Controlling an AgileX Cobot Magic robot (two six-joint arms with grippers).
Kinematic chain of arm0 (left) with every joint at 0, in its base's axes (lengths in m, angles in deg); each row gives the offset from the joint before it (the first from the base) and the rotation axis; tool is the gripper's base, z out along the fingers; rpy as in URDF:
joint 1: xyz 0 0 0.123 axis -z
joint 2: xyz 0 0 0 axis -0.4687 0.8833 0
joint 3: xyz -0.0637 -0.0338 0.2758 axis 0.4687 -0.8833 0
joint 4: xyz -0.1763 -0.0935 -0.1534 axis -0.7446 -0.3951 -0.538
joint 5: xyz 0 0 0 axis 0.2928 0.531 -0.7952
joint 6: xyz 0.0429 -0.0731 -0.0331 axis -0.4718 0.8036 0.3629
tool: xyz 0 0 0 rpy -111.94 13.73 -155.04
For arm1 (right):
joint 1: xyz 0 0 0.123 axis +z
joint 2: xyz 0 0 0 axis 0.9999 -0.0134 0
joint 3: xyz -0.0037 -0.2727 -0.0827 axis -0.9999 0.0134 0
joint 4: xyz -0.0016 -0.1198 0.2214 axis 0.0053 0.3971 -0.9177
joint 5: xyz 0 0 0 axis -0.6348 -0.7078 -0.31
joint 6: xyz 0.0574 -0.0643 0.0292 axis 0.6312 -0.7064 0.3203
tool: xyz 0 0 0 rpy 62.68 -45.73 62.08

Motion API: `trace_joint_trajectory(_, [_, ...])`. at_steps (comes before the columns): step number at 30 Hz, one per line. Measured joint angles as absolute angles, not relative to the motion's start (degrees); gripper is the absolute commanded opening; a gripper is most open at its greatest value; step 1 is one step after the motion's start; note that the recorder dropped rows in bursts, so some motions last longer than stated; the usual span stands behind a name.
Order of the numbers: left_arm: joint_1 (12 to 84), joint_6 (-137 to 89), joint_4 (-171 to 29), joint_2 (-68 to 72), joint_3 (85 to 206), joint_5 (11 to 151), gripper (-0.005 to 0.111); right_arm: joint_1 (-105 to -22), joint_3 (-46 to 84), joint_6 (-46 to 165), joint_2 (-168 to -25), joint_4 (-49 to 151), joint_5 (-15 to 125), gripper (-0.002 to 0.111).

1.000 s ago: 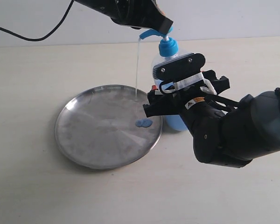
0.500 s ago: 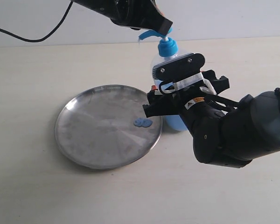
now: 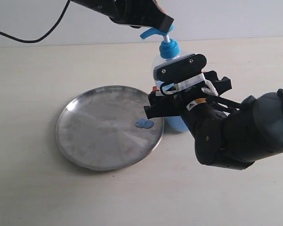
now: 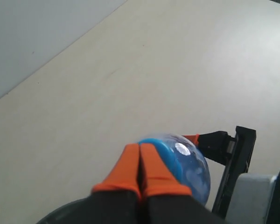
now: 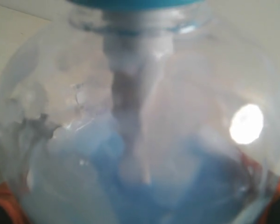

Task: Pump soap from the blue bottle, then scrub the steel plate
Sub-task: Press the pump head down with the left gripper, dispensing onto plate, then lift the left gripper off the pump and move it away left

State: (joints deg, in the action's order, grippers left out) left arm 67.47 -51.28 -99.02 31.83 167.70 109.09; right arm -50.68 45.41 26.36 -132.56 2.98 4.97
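The blue bottle (image 3: 169,48) stands upright just beyond the right rim of the steel plate (image 3: 85,141). My right gripper (image 3: 167,92) is closed round its clear body. In the right wrist view the bottle (image 5: 140,116) fills the picture, with orange fingertips (image 5: 277,186) at its sides. My left gripper (image 3: 166,23) is shut and rests on top of the blue pump head. The left wrist view shows its orange fingers (image 4: 151,163) pressed together over the bottle (image 4: 191,168). A small blob of soap (image 3: 144,124) lies on the plate's right side, below the spout.
The plate and bottle sit on a pale beige table (image 3: 37,70) with a white wall behind. A black cable (image 3: 33,37) hangs at the back left. My bulky right arm (image 3: 240,132) covers the table to the right of the bottle.
The thin stream of soap falling from the spout to the plate has stopped. The left gripper and the pump head have risen slightly. The right gripper has not moved.
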Motion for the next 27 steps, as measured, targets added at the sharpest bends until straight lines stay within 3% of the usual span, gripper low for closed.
trace_joint_trajectory(27, [67.57, -50.05, -102.64, 23.95, 166.53, 109.19, 0.0, -50.68, 45.41, 29.35, -132.56, -2.46, 4.25, 0.0])
